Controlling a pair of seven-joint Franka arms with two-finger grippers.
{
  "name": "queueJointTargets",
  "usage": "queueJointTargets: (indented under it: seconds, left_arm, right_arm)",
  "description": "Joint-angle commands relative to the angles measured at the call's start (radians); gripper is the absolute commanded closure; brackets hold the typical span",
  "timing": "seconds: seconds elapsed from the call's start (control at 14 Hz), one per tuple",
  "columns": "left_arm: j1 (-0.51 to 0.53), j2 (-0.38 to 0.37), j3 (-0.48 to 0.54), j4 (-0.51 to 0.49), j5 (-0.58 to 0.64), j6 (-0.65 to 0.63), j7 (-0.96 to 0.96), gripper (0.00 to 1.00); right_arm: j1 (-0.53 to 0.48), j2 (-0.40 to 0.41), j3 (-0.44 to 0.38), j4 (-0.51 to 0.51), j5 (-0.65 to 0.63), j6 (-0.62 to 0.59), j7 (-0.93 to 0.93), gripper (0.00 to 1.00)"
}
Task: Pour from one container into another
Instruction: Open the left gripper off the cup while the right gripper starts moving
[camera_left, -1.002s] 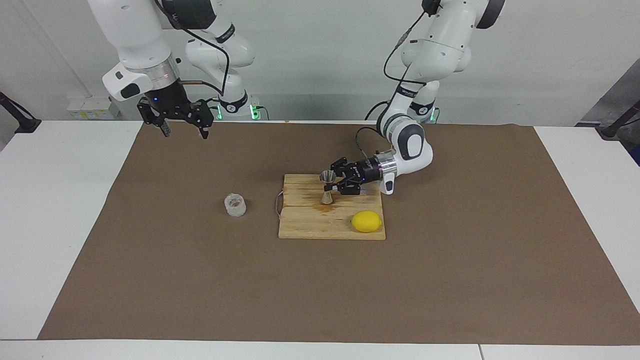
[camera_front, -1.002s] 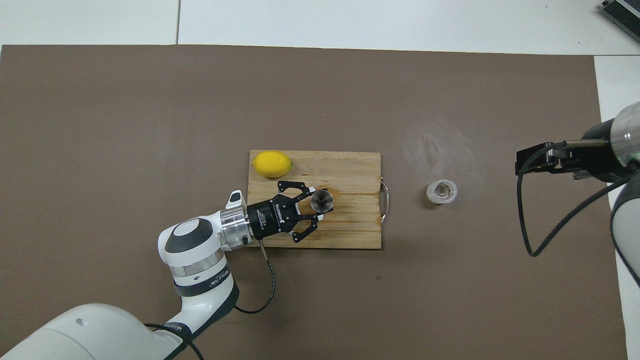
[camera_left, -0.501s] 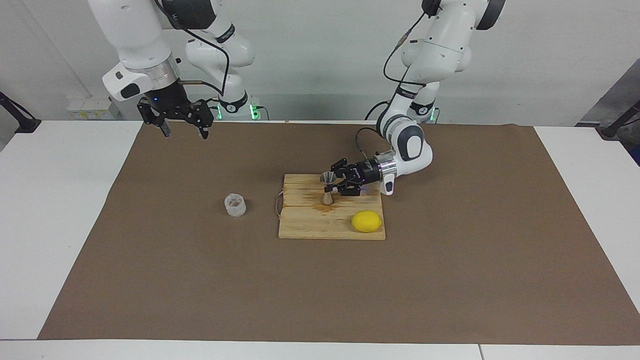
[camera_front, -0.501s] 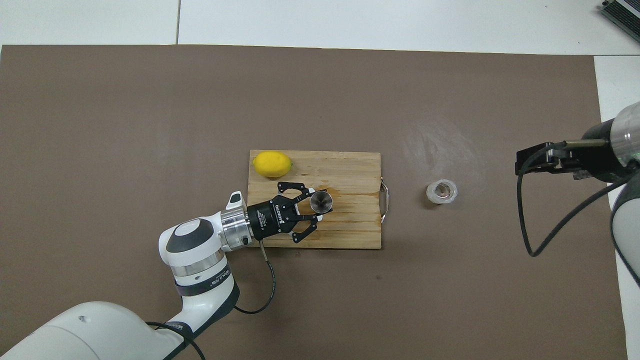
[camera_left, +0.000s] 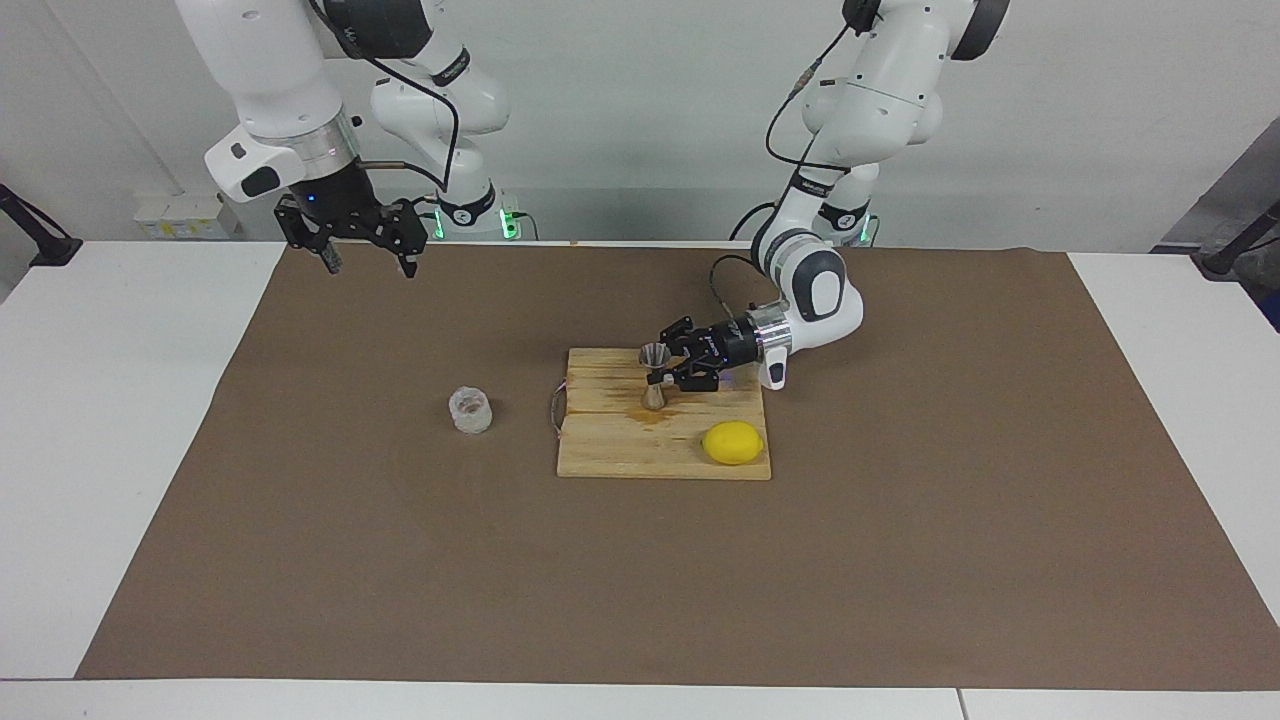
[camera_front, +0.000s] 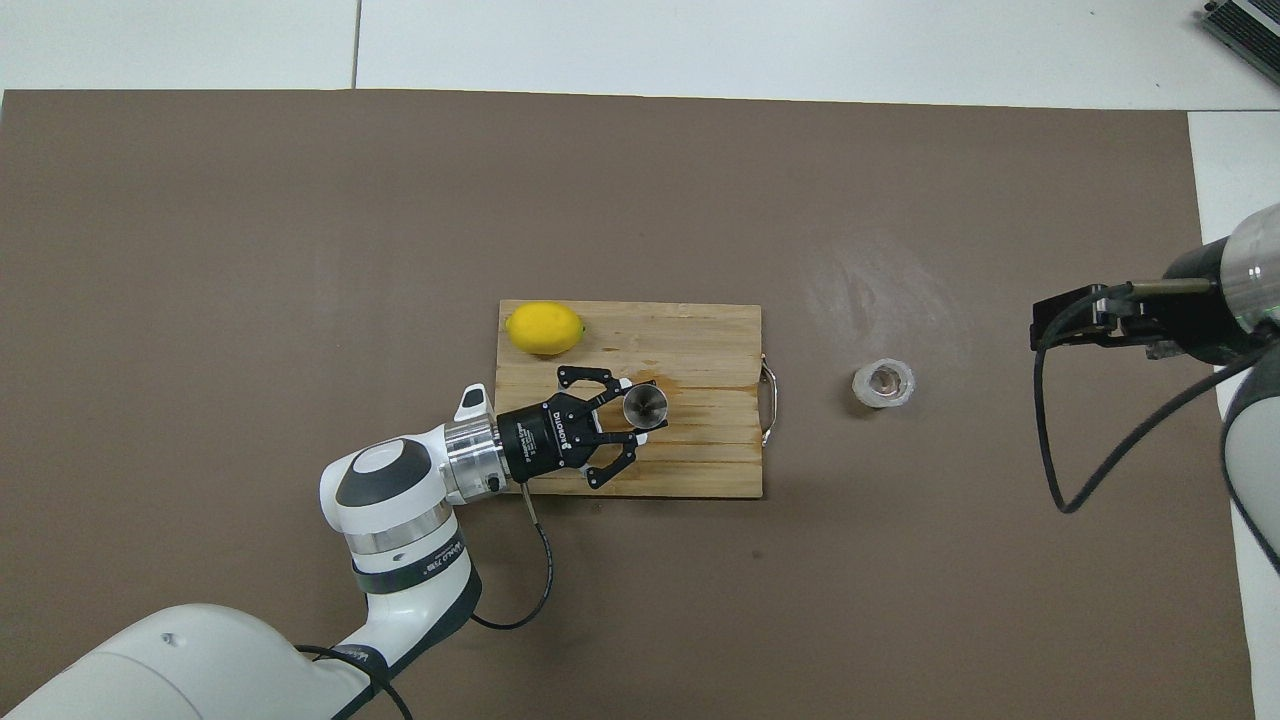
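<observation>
Wood grain is running lengthwise along the rectangular cutting board (camera_left: 620, 450), which is lying flat on the matte brown paper sheet (camera_left: 900, 520) covering the white counter (camera_left: 120, 420); a thin wire handle is showing at the board's edge toward the right arm's end. On the board, the silvery metal jigger (camera_left: 654, 376) is standing upright, two cones joined at a narrow waist, its open top catching light as a round mouth in the overhead view (camera_front: 644, 405). A darker wet-looking stain is spreading on the wood around its foot. The left hand (camera_left: 664, 372) is lying low and level over the board, its black fingers sitting at the jigger's waist; whether they are pressing it or just parted cannot be told. A smooth yellow lemon (camera_left: 732, 443) is resting on the board's corner farther from the robots. Off the board, toward the right arm's end, the small knobbly clear glass cup (camera_left: 470, 410) is standing alone on the paper. The right hand (camera_left: 366, 262) is waiting high over the paper's right side, fingers spread wide and holding nothing.
</observation>
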Motion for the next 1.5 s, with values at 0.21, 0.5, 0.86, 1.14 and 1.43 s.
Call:
queueJointTargets:
  seconds: [0.21,0.5,0.86,1.14,1.43]
  left_arm:
    - [-0.021,-0.004,0.016,-0.007,-0.027,0.017,0.017,0.19]
    - [-0.021,-0.007,0.014,-0.004,-0.027,0.033,0.017,0.0]
    - [-0.012,-0.02,0.019,-0.006,-0.024,0.039,0.005,0.0]
    - [0.006,-0.035,0.022,-0.013,-0.012,0.039,0.002,0.0]
    - [0.037,-0.061,0.022,-0.05,0.019,0.033,-0.008,0.0]
  right_arm:
    - [-0.011,-0.022,0.007,-0.025,0.003,0.001,0.008,0.0]
    - [-0.011,-0.022,0.007,-0.025,0.003,0.001,0.008,0.0]
    - [-0.011,-0.022,0.007,-0.025,0.003,-0.009,0.006,0.0]
    - [0.001,-0.025,0.008,-0.031,0.005,0.004,-0.003,0.0]
    - [0.003,-0.052,0.008,-0.105,0.005,0.099,-0.055,0.0]
